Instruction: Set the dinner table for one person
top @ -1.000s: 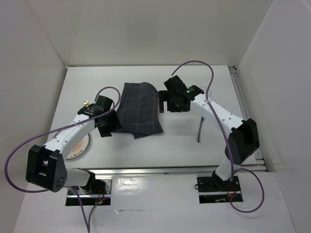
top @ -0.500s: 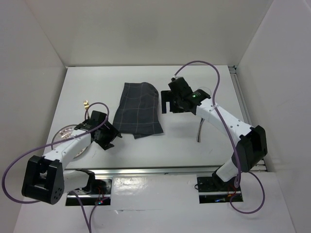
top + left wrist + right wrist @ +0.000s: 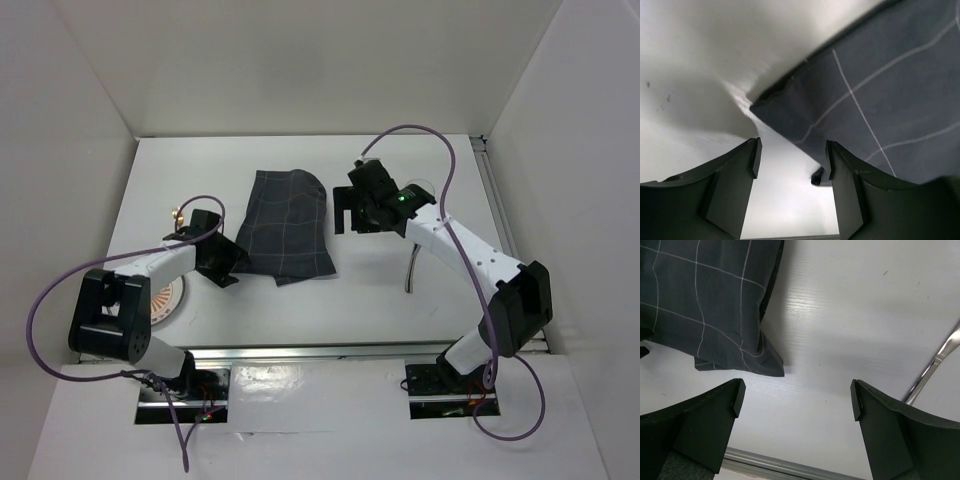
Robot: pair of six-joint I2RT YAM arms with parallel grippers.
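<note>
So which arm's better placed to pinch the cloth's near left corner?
Left. The left fingers, open, sit right at that corner of the grid-lined cloth; the right fingers hang off its opposite side.

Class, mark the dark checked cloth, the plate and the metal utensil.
dark checked cloth [image 3: 285, 225], top view, middle of its surface.
plate [image 3: 168, 298], top view, its visible patterned face.
metal utensil [image 3: 925, 377], right wrist view, its thin shaft.

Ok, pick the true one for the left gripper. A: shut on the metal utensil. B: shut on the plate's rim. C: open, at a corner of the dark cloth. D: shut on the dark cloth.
C: in the left wrist view the left gripper is open and empty, with a corner of the dark cloth just ahead of its fingers.
</note>
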